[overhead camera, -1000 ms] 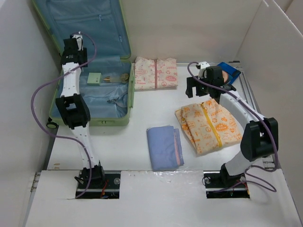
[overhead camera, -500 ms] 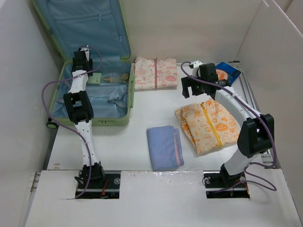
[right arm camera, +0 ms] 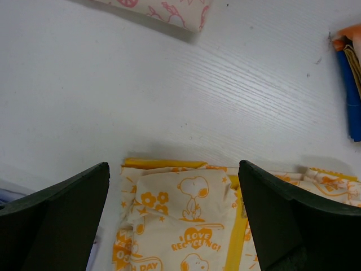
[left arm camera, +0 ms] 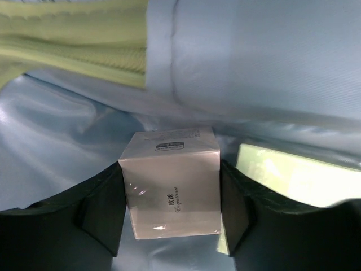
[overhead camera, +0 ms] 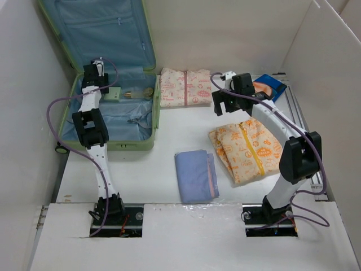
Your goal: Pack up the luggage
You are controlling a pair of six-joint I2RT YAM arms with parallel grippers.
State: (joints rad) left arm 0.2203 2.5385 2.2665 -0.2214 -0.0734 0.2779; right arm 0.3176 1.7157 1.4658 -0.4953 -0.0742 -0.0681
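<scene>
Lettering "I LOVE RECYCLING" marks orange pouch (right arm camera: 186, 226); left hand (left arm camera: 172, 210) releases box (left arm camera: 172, 183).

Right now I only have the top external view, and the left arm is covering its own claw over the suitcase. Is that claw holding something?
Observer: It's letting go of something. The left wrist view shows the left claw opening around a small pale box in clear film, one finger on each side.
Operator: What's next to it?
Observer: A pale green box lies just right of it on the blue lining of the luggage.
Operator: And the other claw?
Observer: The right wrist view shows the right claw open and empty above an orange packet printed with Snoopy.
</scene>
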